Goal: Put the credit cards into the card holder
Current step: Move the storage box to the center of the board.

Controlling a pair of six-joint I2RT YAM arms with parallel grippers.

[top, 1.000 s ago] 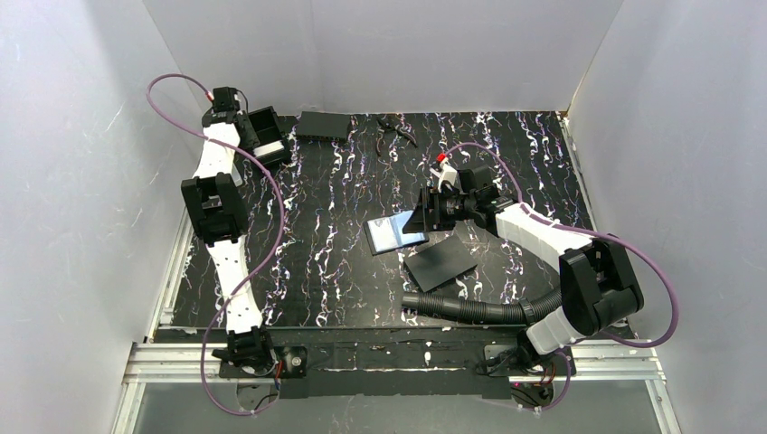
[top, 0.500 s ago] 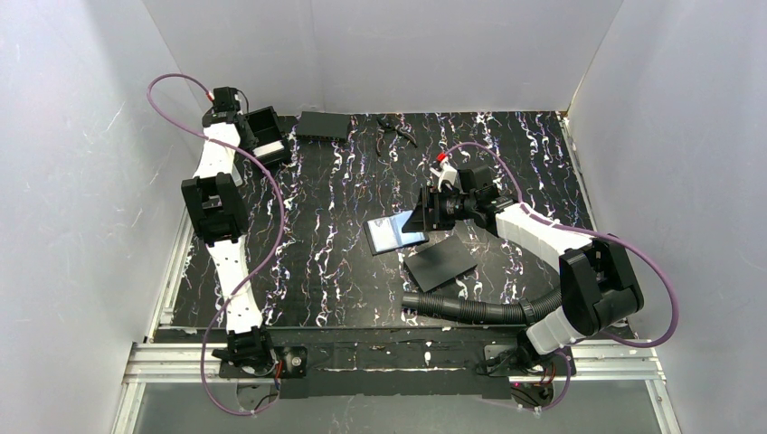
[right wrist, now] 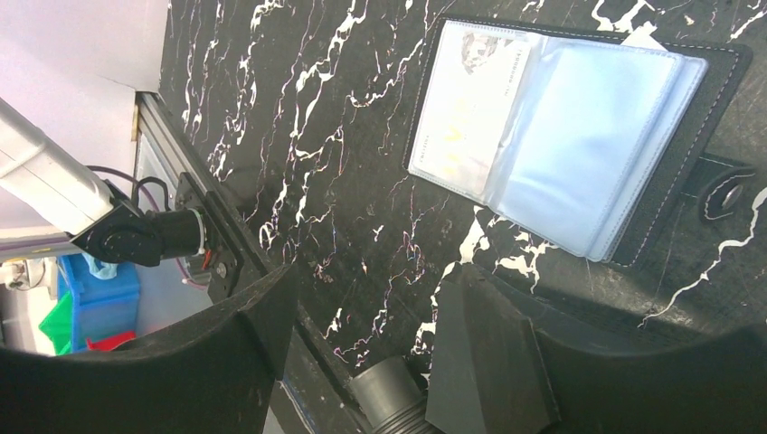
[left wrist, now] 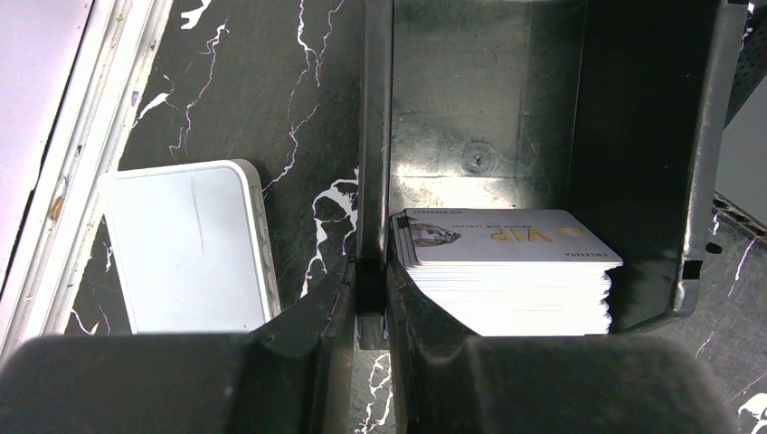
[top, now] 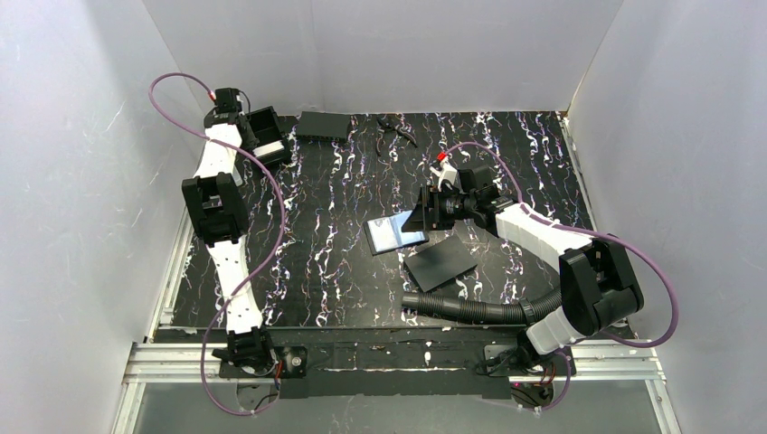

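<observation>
Just closed: left fingers (left wrist: pixel 339 303) pinch the side wall of the black box (left wrist: pixel 633 181) in the upper left of the top view, probably steadying, not lifting, the credit cards (left wrist: pixel 506 262) stacked inside; right fingers (right wrist: pixel 488 344) gape empty just beside the open card holder (right wrist: pixel 561 127) mid-frame, bare tabletop (top: pixel 335 199) between, box walls crowding the stack.

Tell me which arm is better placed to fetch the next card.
Left, likely: the left claw pinches the wall of the box holding the stacked credit cards. The right claw hangs open by the card holder, across the table.
</observation>
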